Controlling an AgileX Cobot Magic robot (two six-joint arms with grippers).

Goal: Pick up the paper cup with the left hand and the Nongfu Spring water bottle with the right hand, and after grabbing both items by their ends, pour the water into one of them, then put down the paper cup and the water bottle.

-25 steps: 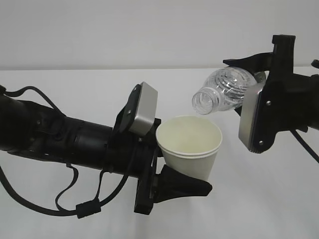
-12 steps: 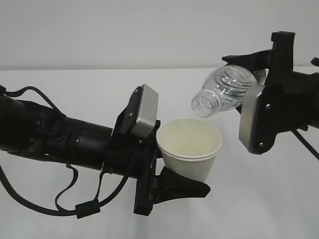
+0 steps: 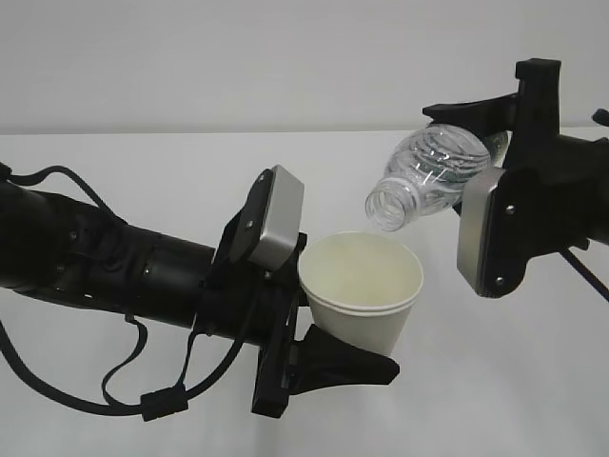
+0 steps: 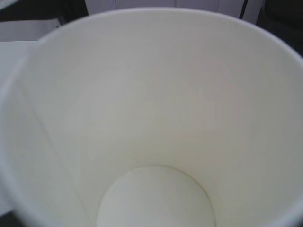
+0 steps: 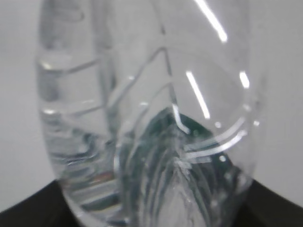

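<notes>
My left gripper (image 3: 335, 319) is shut on the white paper cup (image 3: 363, 295) and holds it upright above the table. The cup's pale inside (image 4: 151, 123) fills the left wrist view, down to its round bottom. My right gripper (image 3: 463, 157) is shut on the rear end of the clear ribbed Nongfu Spring water bottle (image 3: 433, 171). The bottle is tipped, with its open neck (image 3: 388, 207) pointing down-left just above the cup's far rim. No stream shows between them. The bottle's body (image 5: 142, 118), with a dark green patch low down, fills the right wrist view.
The white table (image 3: 533, 381) runs back to a plain pale wall. Loose black cables (image 3: 162, 400) hang under the left arm. A grey plate (image 3: 481, 233) on the right gripper faces the cup, close to its right side.
The bottle's neck has dipped a little lower toward the cup. The cup and the left gripper have sunk slightly. Both grips are unchanged.
</notes>
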